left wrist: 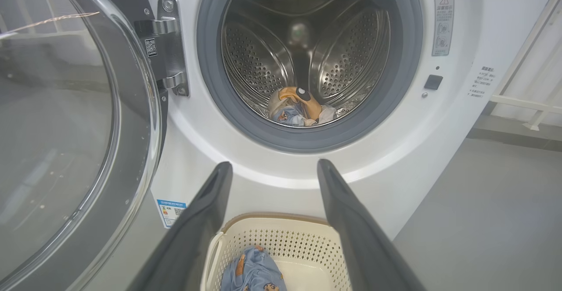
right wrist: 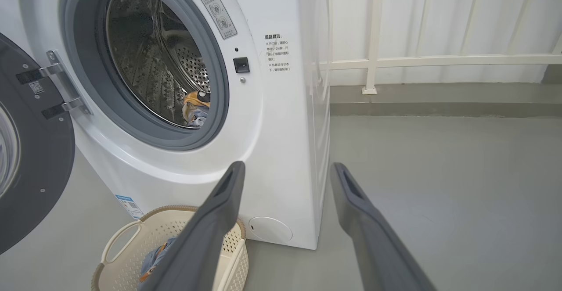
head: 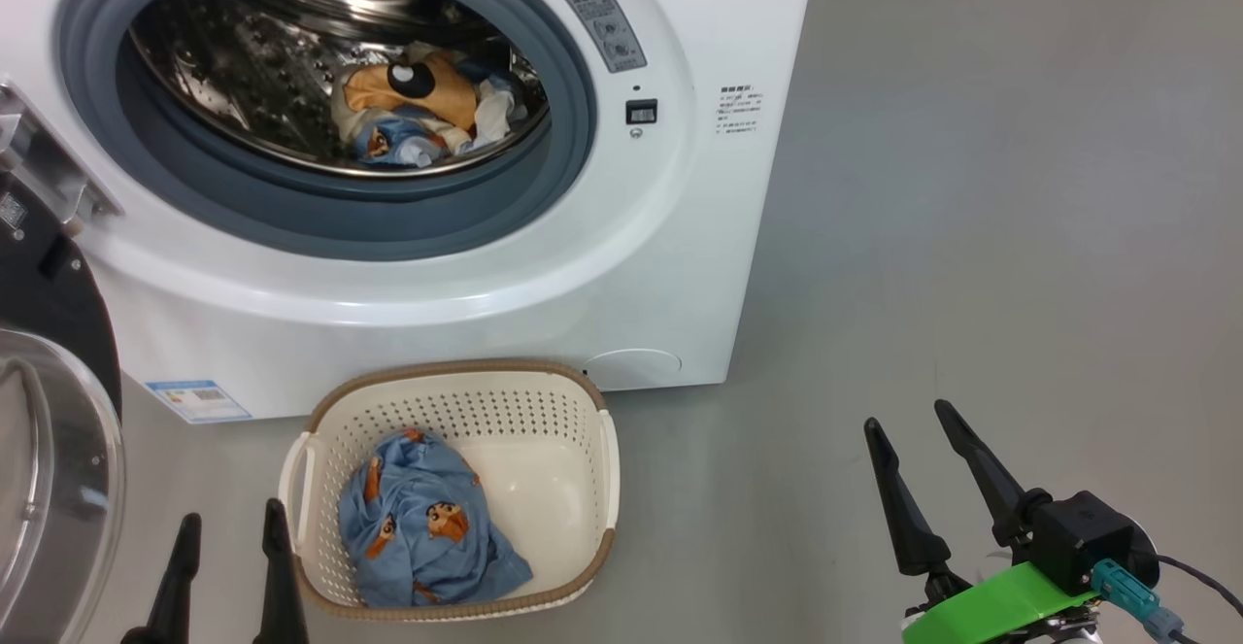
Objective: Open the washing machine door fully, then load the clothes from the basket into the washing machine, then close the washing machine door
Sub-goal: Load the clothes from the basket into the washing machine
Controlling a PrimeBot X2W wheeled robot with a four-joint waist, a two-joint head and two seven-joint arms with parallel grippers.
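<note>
Basket just before washing machine

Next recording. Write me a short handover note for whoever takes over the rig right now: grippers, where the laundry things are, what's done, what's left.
Left gripper: open, empty, low beside the basket.
Right gripper: open, empty, over bare floor to the right of the washing machine.
Washing machine door: swung open on the left.
Some clothes lie in the drum.
A blue printed garment lies in the basket, which stands on the floor in front of the machine.
Done: door opened, part of the load in.
Left: load the blue garment, then close the door.
</note>
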